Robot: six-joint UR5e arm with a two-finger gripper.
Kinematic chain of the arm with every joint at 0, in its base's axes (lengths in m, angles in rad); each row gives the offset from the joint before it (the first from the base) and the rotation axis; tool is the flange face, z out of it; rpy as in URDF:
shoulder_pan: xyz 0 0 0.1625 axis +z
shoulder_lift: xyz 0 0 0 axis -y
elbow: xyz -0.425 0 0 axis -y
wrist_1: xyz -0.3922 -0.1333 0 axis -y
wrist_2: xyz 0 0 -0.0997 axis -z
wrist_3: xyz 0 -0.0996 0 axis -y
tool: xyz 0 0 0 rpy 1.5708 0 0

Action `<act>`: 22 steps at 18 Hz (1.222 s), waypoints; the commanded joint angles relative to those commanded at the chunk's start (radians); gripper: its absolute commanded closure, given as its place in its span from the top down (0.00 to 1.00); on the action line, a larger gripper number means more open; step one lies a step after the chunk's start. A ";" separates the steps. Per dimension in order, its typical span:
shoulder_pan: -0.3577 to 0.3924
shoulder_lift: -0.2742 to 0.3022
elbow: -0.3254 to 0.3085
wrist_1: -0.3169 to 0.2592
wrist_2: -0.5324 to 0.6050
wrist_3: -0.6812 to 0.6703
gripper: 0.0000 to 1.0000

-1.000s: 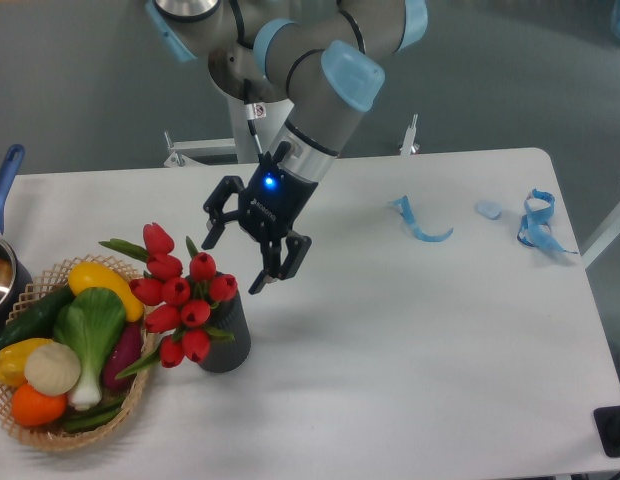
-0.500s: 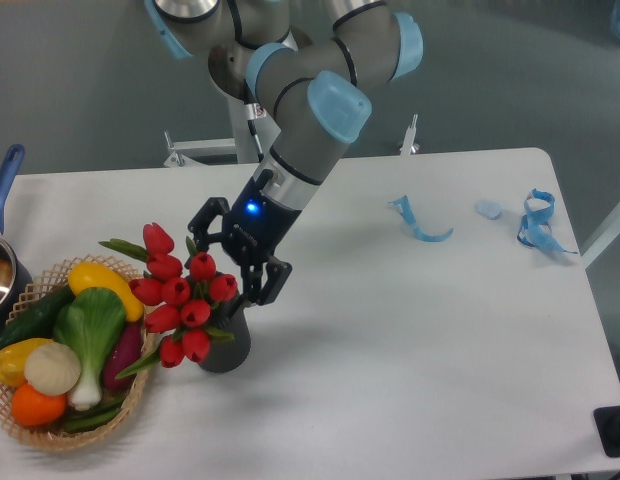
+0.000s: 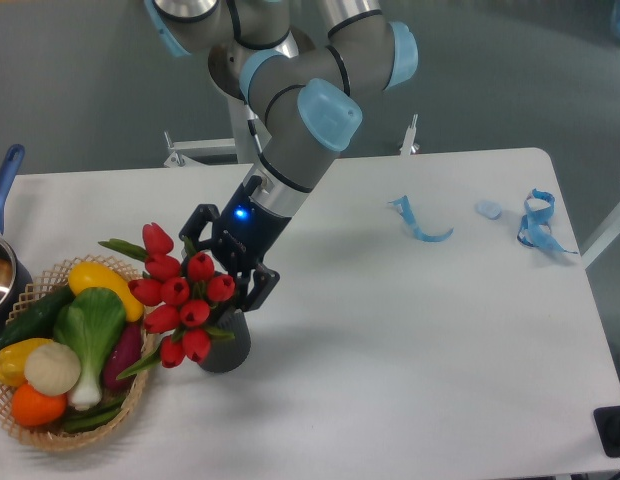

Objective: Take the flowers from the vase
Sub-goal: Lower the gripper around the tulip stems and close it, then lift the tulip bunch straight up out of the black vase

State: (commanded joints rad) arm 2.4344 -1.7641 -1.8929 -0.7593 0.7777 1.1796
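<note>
Gripper [image 3: 228, 262], jaws spread and grasping nothing, just behind the flowers [image 3: 180, 296] leaning from the vase [image 3: 230, 342]; a skewed closure could pinch buds or tip the vase toward the wicker basket [image 3: 130, 398]

The robot arm [image 3: 300, 120] comes in from the top of the picture and bends down toward the left side of the table. Its black gripper [image 3: 226, 265] points down and to the left, with a small blue light on the wrist. The two fingers [image 3: 258, 288] are spread apart.
</note>
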 joint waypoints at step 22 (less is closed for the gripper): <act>0.028 0.124 0.100 -0.014 -0.124 -0.199 0.31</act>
State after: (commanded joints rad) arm 2.4620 -1.6399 -1.7933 -0.7731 0.6535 0.9803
